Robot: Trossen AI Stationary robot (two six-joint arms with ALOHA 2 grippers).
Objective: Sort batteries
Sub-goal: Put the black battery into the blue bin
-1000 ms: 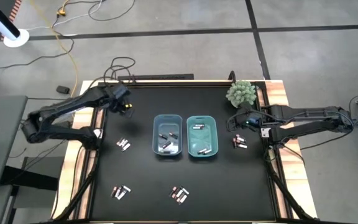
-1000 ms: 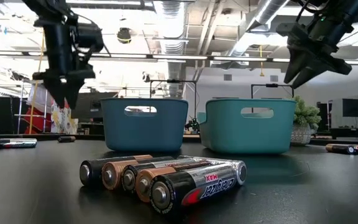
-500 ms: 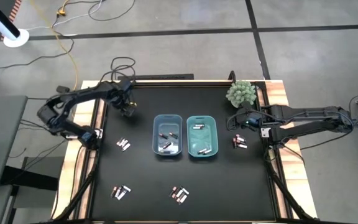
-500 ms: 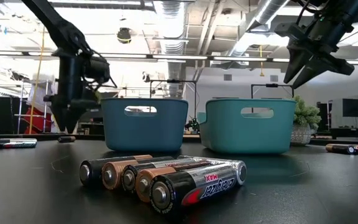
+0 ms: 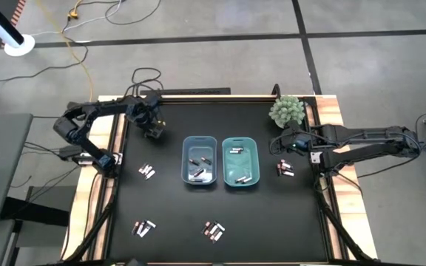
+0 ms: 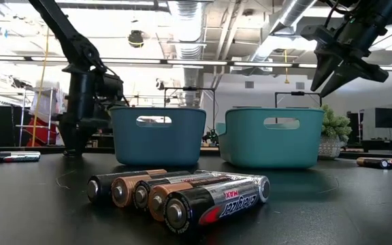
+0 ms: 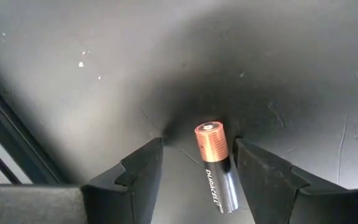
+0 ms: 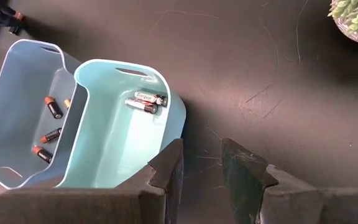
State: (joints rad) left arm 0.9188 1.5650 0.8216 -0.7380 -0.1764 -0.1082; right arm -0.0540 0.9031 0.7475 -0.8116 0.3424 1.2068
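One battery sits between the open left claw's fingers.

The battery (image 7: 215, 163) lies flat on the black table (image 7: 291, 56), right between the left claw's (image 7: 194, 165) fingers, which are spread wide on each side so they can pinch it. The right claw (image 8: 199, 163) waits, empty and a little apart, near the teal bin (image 8: 120, 134) and the blue bin (image 8: 27, 112).

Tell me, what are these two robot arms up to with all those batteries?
They are sorting batteries into two bins. The left gripper is down at the table's far left corner, fingers open around a single Duracell battery lying on the black table, not yet closed on it. The right gripper waits empty above the table, beside the teal bin. The teal bin and the blue bin each hold a few batteries, and small clusters lie loose.
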